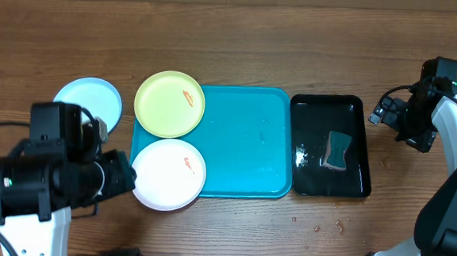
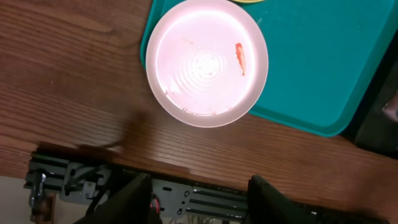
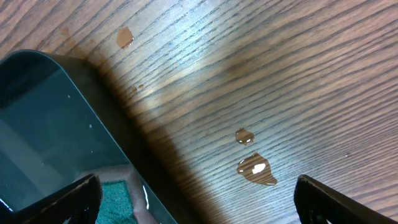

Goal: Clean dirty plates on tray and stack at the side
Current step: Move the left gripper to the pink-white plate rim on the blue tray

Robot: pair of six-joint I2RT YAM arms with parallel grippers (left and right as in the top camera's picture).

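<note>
The cyan-blue tray point(image 1: 247, 145) lies mid-table. A pale yellow-green plate point(image 1: 169, 104) with an orange smear overhangs its upper-left corner. A white plate point(image 1: 168, 174), also smeared, overhangs its lower-left corner. A light cyan plate point(image 1: 88, 102) sits on the table left of the tray. My left gripper point(image 1: 124, 181) hovers just left of the white plate, open and empty. In the left wrist view the white plate point(image 2: 207, 62) lies ahead of the left gripper point(image 2: 202, 202), on the tray point(image 2: 311, 74). My right gripper point(image 1: 383, 114) is open beside the black tray, nothing in it.
A glossy black tray point(image 1: 329, 174) right of the blue tray holds a teal sponge point(image 1: 338, 149) and some water. Water drops point(image 3: 255, 168) lie on the wood below my right gripper point(image 3: 199, 205), next to the black tray point(image 3: 43, 112). The table's front edge is near my left gripper.
</note>
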